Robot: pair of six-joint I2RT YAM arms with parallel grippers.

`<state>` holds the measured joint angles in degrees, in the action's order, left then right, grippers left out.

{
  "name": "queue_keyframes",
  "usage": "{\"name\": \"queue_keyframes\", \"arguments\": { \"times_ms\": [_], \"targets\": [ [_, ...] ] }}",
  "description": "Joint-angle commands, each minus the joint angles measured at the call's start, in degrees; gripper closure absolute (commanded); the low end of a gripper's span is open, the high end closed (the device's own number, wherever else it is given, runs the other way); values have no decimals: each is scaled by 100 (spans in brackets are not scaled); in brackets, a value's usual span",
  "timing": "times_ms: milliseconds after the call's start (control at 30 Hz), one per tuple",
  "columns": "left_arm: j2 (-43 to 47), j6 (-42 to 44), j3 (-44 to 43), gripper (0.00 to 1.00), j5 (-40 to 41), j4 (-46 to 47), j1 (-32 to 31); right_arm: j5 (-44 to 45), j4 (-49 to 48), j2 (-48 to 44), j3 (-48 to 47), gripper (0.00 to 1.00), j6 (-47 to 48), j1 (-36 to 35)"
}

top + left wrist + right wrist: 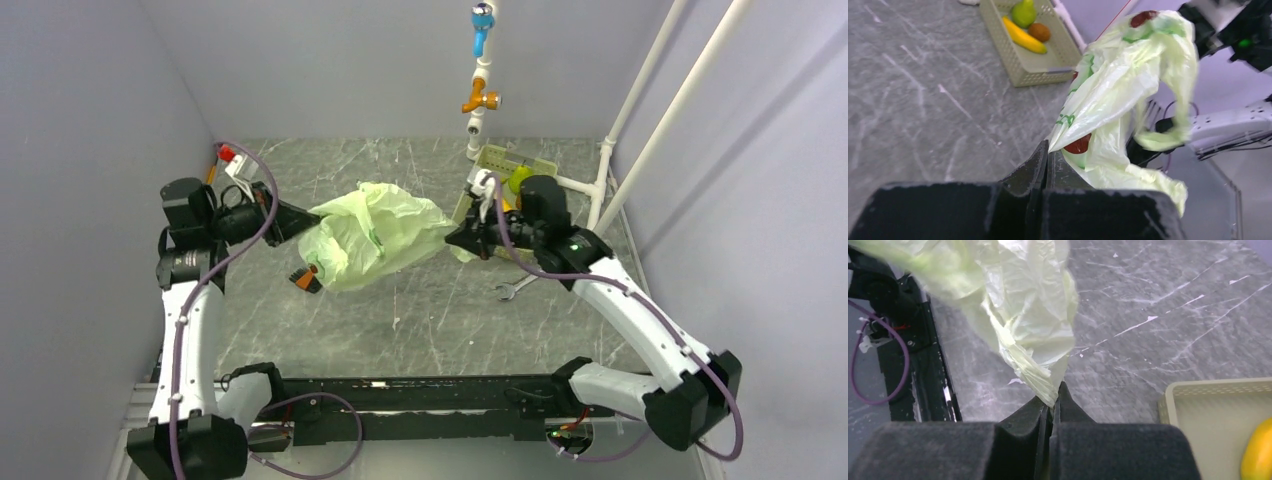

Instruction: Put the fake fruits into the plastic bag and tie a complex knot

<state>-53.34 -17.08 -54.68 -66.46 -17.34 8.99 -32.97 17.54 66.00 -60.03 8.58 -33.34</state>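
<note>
Gripping plastic bag [375, 235] with left tool [1048, 150] and right tool [1054, 397] (2 closed pinches); could tear if pulled apart.

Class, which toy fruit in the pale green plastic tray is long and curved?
The yellow banana; the green pear and brown kiwi beside it are rounded.

The grey, marble-veined tabletop [400, 330] carried a pale green tray [525, 160] at its far right. A steel wrench [512, 289] lay nearer on the right, and a small orange-and-black block [305, 279] left of centre. A white pipe upright [478, 140] stood at the far edge.
</note>
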Motion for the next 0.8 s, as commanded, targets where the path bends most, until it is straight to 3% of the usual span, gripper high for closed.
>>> {"name": "queue_keyframes", "arguments": {
  "times_ms": [0,167,200,267,300,333,467,567,767],
  "targets": [
    [-468,1222,-716,100,133,-813,538,-905,1174,-520,-13,100,651,499],
    [-1181,2238,-1293,99,710,-1679,660,-1444,1193,-528,83,100,254,535],
    [-1226,2372,-1367,81,479,-1814,668,-1535,1012,-498,108,100,84,537],
    [-1097,2817,-1457,24,52,-2050,665,-1673,668,-379,116,100,-308,534],
    [-911,2908,-1362,6,-32,-2039,665,-1729,438,-328,130,100,-584,534],
    [-690,3044,-1264,1,-76,-2037,663,-1776,248,-253,132,100,-782,525],
    [22,3868,-971,1,-55,-2698,627,-1998,-393,1,219,100,-1602,535],
    [397,4506,-618,1,408,-3190,167,-2102,-734,83,392,100,-1924,533],
    [780,3734,813,1,2263,-1346,-844,-2333,-954,142,529,100,-2073,524]
  ]
}}
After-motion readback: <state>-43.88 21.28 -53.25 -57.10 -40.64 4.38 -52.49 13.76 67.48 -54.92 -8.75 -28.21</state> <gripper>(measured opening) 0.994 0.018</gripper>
